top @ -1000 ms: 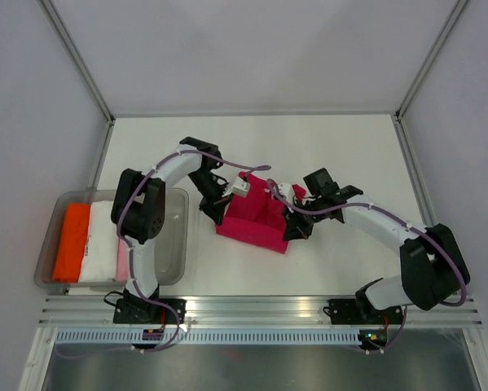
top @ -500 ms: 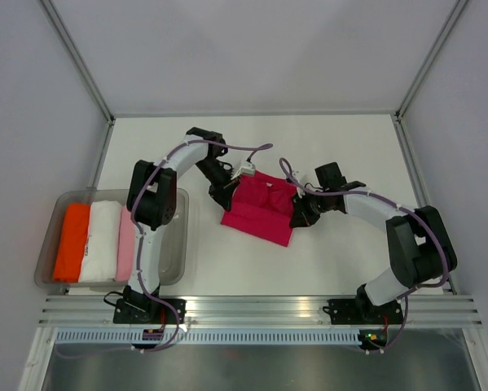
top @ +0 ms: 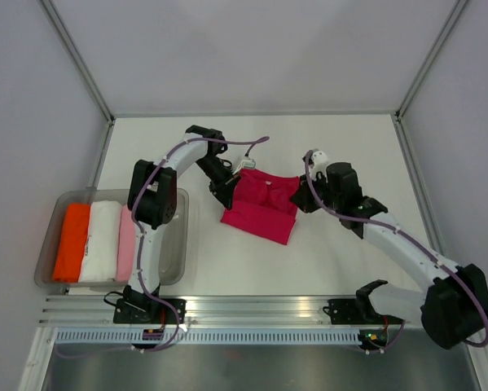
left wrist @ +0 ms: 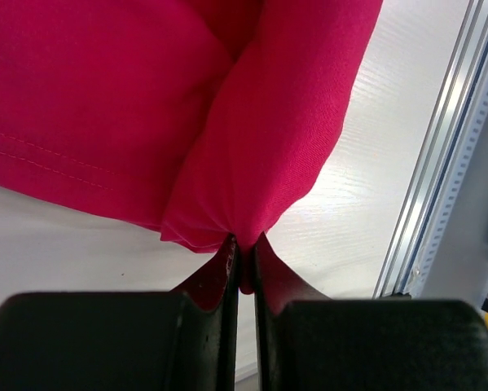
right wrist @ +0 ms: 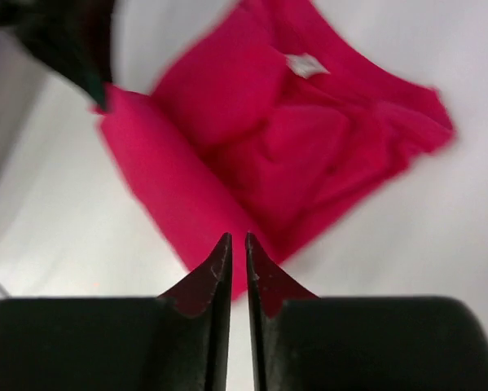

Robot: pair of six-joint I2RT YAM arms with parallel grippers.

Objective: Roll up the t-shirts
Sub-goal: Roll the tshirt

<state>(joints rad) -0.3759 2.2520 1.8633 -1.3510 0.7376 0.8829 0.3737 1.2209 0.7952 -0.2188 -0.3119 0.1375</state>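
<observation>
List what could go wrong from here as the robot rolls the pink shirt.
1. The left hand pinches only a small fold of the shirt; a pull might slip it free.
2. The right hand holds nothing, so a one-sided pull may skew the shirt.
3. The shirt lies bunched, so the roll may turn out lumpy.
</observation>
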